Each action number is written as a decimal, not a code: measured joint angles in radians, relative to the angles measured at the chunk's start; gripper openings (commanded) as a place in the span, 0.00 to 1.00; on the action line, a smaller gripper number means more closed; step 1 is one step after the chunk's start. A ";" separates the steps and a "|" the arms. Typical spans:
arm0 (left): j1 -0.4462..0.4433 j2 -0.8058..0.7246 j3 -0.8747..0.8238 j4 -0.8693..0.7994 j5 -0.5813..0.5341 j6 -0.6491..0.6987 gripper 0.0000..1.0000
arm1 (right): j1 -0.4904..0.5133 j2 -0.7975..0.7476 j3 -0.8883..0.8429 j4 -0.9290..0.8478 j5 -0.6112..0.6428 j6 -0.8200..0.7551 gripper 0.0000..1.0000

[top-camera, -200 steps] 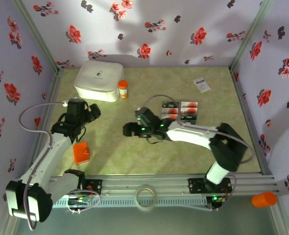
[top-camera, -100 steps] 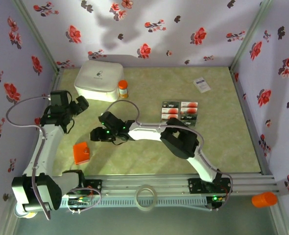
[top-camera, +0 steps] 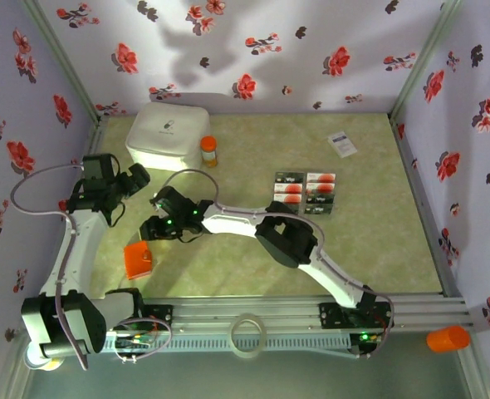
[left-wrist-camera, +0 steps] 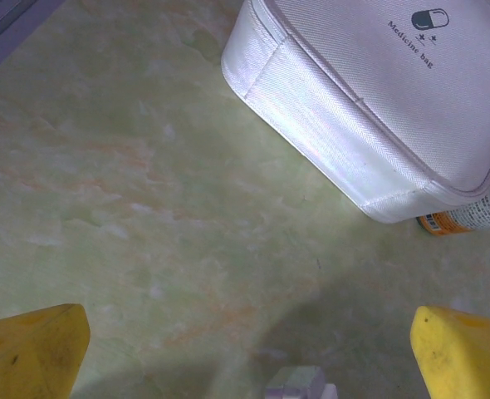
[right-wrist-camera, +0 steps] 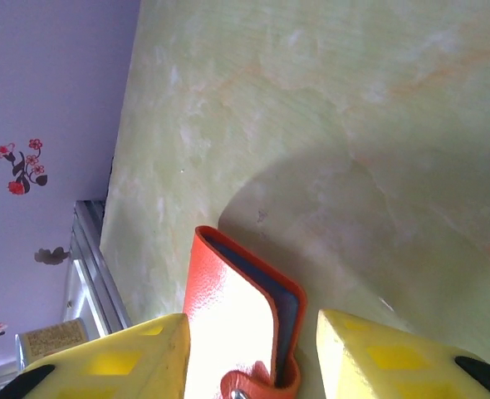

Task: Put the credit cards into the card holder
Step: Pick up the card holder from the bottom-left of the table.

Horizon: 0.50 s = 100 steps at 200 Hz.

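A small flat orange folding card holder (right-wrist-camera: pixel 232 328) lies at the left front of the pale green marbled worktop (right-wrist-camera: pixel 353 125), between the yellow fingers of the right claw (right-wrist-camera: pixel 257 356). They do not pinch it yet. The left claw (left-wrist-camera: pixel 245 349) gapes wide near a white fabric medicine bag (left-wrist-camera: pixel 378 100). The dark, red-blotched credit cards (top-camera: pixel 305 191) lie well apart, further right.

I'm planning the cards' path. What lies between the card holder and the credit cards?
In the top view, the right arm stretches over the table between the card holder and the credit cards; no loose object lies there.
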 measured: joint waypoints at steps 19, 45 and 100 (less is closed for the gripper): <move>0.000 0.000 0.000 0.000 0.006 0.000 1.00 | 0.002 0.026 0.045 -0.021 -0.006 -0.003 0.46; 0.006 0.000 0.000 0.000 0.013 0.003 1.00 | 0.005 0.060 0.085 -0.035 -0.019 -0.003 0.46; 0.013 0.000 -0.001 0.000 0.024 0.004 1.00 | 0.013 0.093 0.127 -0.067 -0.034 -0.003 0.46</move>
